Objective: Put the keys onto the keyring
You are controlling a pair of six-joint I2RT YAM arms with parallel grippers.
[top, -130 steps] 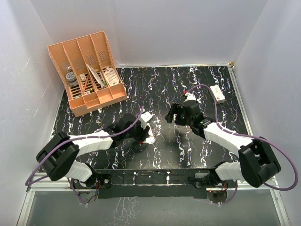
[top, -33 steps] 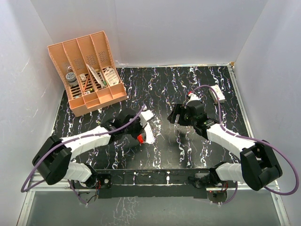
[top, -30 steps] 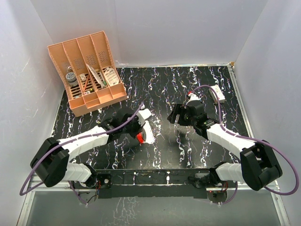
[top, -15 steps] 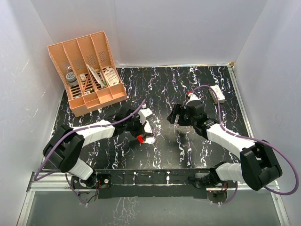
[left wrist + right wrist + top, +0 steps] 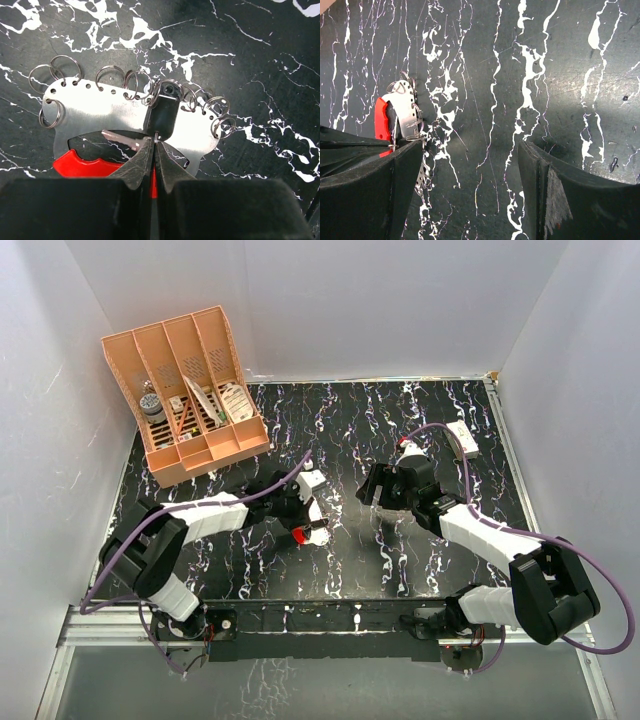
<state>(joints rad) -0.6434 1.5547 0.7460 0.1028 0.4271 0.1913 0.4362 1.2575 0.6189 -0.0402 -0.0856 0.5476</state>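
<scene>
The keys (image 5: pixel 162 115) rest on the keyring (image 5: pixel 100 107) at the pinched-together left gripper (image 5: pixel 154 145); right gripper (image 5: pixel 470 145) gapes.

White-shelled, black-jointed left arm (image 5: pixel 205 512) and right arm (image 5: pixel 480 528); purple cable (image 5: pixel 612 575) along each; hand fingers (image 5: pixel 560 200) black, perhaps rubber-padded.

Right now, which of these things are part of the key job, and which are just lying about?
In the job: key, keyring with red grip, left end effector closed at the key, right end effector open nearby.
Just lying about: orange desk organizer with its contents, small white box at the far right.
</scene>
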